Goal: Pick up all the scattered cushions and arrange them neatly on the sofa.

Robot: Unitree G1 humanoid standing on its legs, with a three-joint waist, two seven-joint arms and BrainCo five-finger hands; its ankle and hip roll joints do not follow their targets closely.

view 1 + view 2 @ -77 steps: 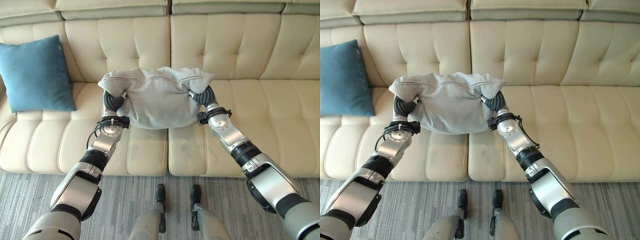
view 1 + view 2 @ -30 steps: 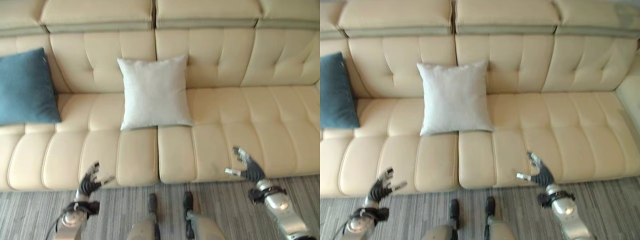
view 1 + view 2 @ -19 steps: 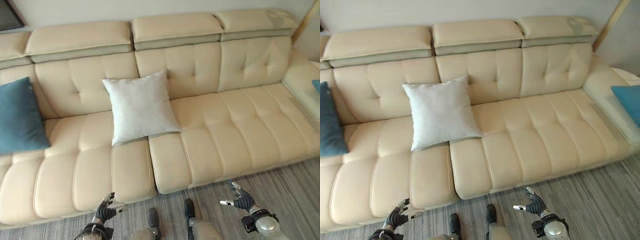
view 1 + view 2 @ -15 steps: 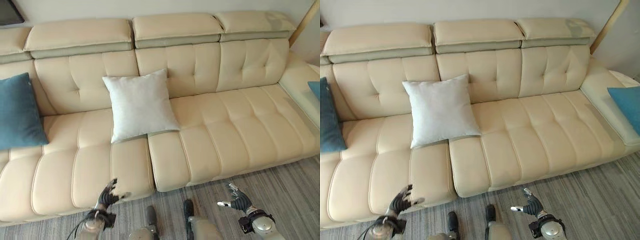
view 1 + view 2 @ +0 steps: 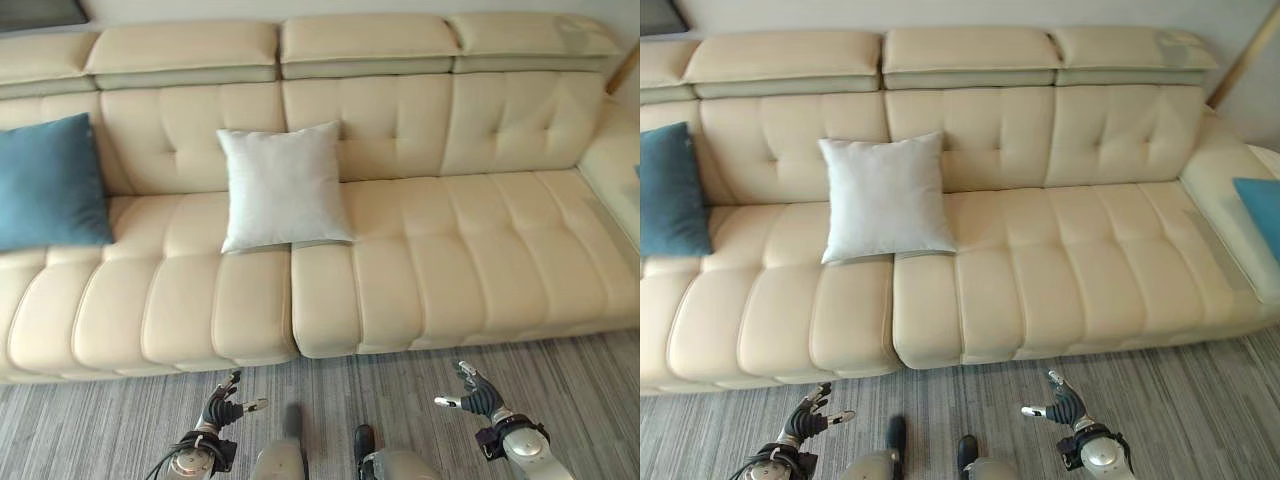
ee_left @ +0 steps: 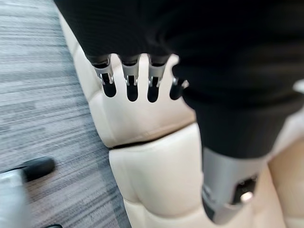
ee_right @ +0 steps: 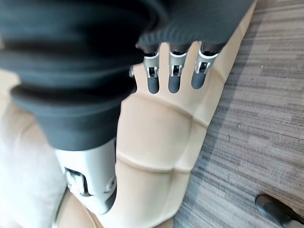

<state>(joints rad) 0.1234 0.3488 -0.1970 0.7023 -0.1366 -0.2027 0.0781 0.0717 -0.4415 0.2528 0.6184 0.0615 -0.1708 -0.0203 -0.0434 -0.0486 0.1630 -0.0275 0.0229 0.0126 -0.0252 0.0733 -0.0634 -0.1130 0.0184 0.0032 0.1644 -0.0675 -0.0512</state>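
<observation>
Blue cushion (image 5: 1262, 208) lies on the sofa (image 5: 1060, 270)'s far right end, possibly on a side section, well off toward the right hand (image 5: 1060, 405); that hand and the left hand (image 5: 805, 421) hang empty, fingers spread, over the carpet (image 5: 1200, 400).

Premises present as a domestic living room or a lounge set up to resemble one. Principal furnishing is a long cream leather sofa (image 5: 420, 250) with button-tufted backrest and separate padded headrests, its right end closing with a padded armrest (image 5: 1230, 215). Scatter cushions rest on the seat: a pale grey cushion (image 5: 283, 186) propped against the backrest and a teal cushion (image 5: 50, 182) toward the left end. Floor covering is grey striped carpet (image 5: 1200, 400). A plain light wall (image 5: 940, 12) stands behind.
</observation>
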